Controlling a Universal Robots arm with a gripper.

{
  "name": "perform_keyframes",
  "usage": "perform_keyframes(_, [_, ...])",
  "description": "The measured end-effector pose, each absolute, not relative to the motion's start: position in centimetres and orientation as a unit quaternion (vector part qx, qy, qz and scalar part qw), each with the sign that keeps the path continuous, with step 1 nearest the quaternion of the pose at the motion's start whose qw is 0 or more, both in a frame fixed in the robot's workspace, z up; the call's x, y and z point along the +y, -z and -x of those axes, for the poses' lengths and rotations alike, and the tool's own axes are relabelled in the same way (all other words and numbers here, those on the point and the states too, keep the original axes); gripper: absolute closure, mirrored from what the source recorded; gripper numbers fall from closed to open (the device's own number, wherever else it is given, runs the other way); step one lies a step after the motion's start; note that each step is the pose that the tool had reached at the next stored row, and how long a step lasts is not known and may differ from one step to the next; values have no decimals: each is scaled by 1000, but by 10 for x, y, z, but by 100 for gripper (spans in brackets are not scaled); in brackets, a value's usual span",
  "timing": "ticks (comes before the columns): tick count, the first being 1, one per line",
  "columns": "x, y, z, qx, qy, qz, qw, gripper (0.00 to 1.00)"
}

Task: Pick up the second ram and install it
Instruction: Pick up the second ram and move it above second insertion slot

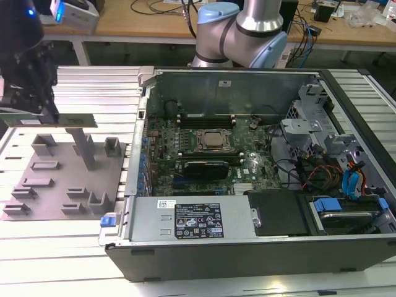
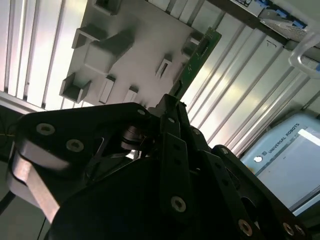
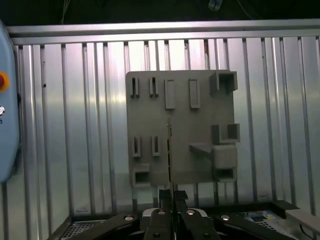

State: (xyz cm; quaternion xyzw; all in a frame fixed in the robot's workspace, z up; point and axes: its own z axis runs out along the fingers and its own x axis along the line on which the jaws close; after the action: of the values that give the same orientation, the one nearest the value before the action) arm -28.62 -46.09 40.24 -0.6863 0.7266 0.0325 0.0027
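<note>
Nearest the lens in both wrist views was the black gripper (image 3: 170, 196), its fingers pinched flat against the two faces of the second ram (image 3: 170, 150). In the exterior view the gripper (image 1: 31, 109) hung at ten o'clock from the open computer case (image 1: 247, 86). There the second ram (image 1: 59, 120) lay level in its grasp, lifted clear above the gray plastic plate (image 1: 55, 185).

The stick looked light and stiff but thin, so it would probably tolerate little bending or twisting. Its chips and contact edge seemed the parts to spare. Gripping the bare board faces near mid-length, as here, seemed the sound hold. In the second wrist view one green end (image 2: 197, 57) reached well beyond the fingertips.

Around the work, a ribbed aluminium table (image 1: 93, 86) carried everything. A wooden bench (image 1: 154, 18) crossed the room at twelve o'clock, behind the arm's pale-blue base (image 1: 238, 31). The case lay on its side, showing the motherboard (image 1: 185, 145) with the CPU socket (image 1: 213, 141) near its middle. The plate, studded with posts and slots, sat at nine o'clock from the case, just beside its wall.
</note>
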Motion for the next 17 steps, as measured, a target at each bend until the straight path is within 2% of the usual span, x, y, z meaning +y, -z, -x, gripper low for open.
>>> perform_keyframes(17, [-461, -402, 207, 727, -33, 686, 3, 89])
